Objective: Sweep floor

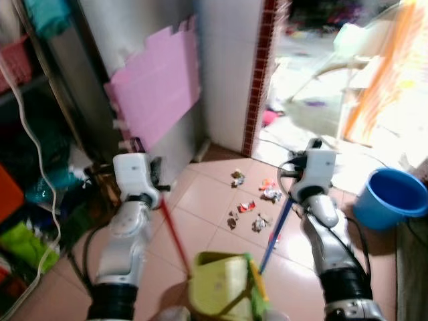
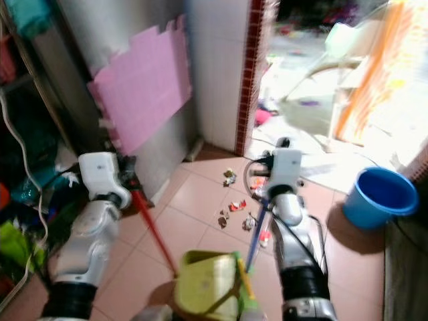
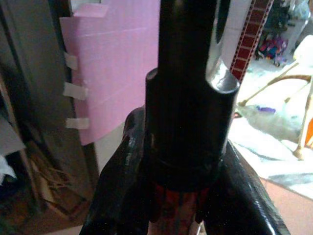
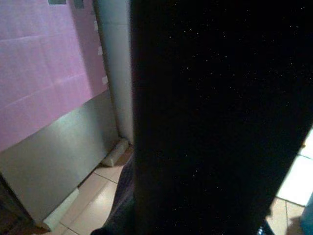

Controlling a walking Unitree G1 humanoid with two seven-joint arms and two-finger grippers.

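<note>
Your left tool [image 1: 155, 190] grips the red dustpan handle [image 1: 175, 235]; your right tool [image 1: 289, 194] grips the blue broom handle [image 1: 275, 231]. Litter [image 1: 253, 207] lies at twelve o'clock beyond the green dustpan [image 1: 221, 284]. Next, sweep it inward.

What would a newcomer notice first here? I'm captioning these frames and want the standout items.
The scattered wrappers on the pink tile floor between the two arms draw the eye first, just beyond the yellow-green dustpan. The left gripper holds a red handle, the right gripper a blue handle. A blue bucket stands on the right.
</note>
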